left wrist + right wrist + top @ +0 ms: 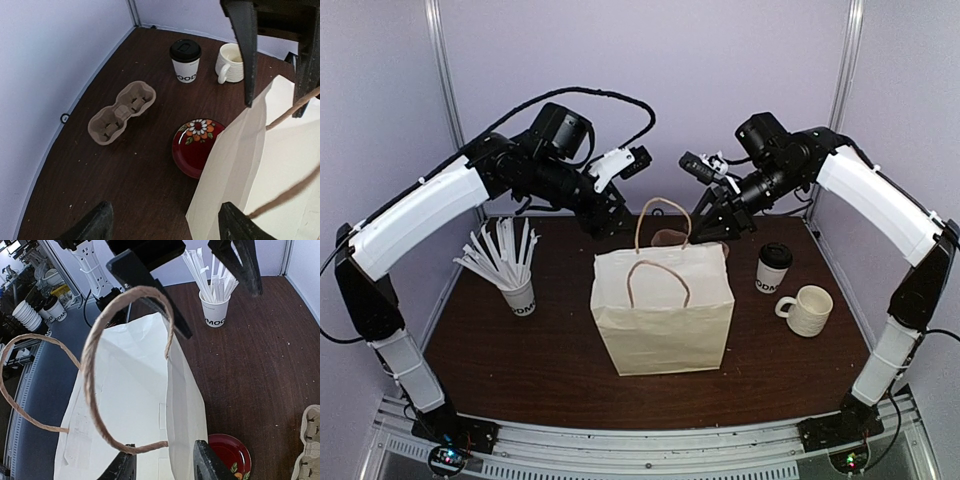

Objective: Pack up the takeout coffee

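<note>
The takeout coffee (773, 268) is a white paper cup with dark letters and a black lid on it. It stands upright on the table to the right of the white paper bag (662, 310); it also shows in the left wrist view (185, 61). My left gripper (610, 222) hangs open over the bag's back left corner, its jaws (167, 225) empty, one finger over the bag's edge (260, 165). My right gripper (712, 228) is open at the bag's back right corner. Its jaws (165, 465) straddle the bag's back wall (185, 390) and a handle's root without closing.
A cream ribbed mug (807, 310) stands right of the coffee. A paper cup of white sticks (517, 290) stands left of the bag. Behind the bag lie a red flowered plate (197, 145) and a pulp cup carrier (121, 112). Walls close the back and sides.
</note>
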{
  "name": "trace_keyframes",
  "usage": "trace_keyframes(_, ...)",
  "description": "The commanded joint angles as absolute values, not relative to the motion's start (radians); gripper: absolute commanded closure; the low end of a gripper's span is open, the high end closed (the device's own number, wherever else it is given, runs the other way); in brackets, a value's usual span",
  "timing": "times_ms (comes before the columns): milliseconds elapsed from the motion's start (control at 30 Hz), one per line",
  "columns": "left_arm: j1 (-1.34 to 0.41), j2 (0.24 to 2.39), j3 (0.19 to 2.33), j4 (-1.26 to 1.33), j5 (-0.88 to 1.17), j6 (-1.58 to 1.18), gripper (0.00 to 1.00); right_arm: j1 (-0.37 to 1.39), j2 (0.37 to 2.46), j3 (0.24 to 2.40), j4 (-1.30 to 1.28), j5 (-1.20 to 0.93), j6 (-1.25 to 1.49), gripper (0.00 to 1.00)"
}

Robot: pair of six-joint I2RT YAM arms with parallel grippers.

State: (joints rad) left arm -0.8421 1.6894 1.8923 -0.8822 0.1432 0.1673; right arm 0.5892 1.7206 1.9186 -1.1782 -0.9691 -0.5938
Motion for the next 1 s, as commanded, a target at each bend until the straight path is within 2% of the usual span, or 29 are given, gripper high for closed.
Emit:
trace_keyframes(0,-0.834,1.731,1.960,-0.833,0.341,0.176,0.27,0.577,1.703,1.925,-1.135,-0.955,-0.566,0.59)
trace_keyframes(167,-0.833,1.723,1.960,-0.831,0.283,0.159,0.29,0.574,1.720,1.960,-1.125,-0.948,-0.532,0.63)
trace_keyframes(333,-0.809,1.621,1.899,-0.897,0.212,0.180,0.27,0.574,1.735,1.982,-1.137,-0.963,-0.516,0.67)
trace_keyframes(433,-0.802,1.549,1.835,-0.897,0.273,0.196,0.26,0.574,1.729,1.971,-1.128,-0.975,-0.503,0.68)
trace_keyframes(567,-0.804,1.525,1.785,-0.878,0.439,0.201,0.29,0.575,1.720,1.955,-1.113,-0.979,-0.494,0.70)
trace_keyframes(967,-0.804,1.710,1.896,-0.836,0.542,0.133,0.29,0.575,1.706,1.927,-1.100,-0.973,-0.490,0.71)
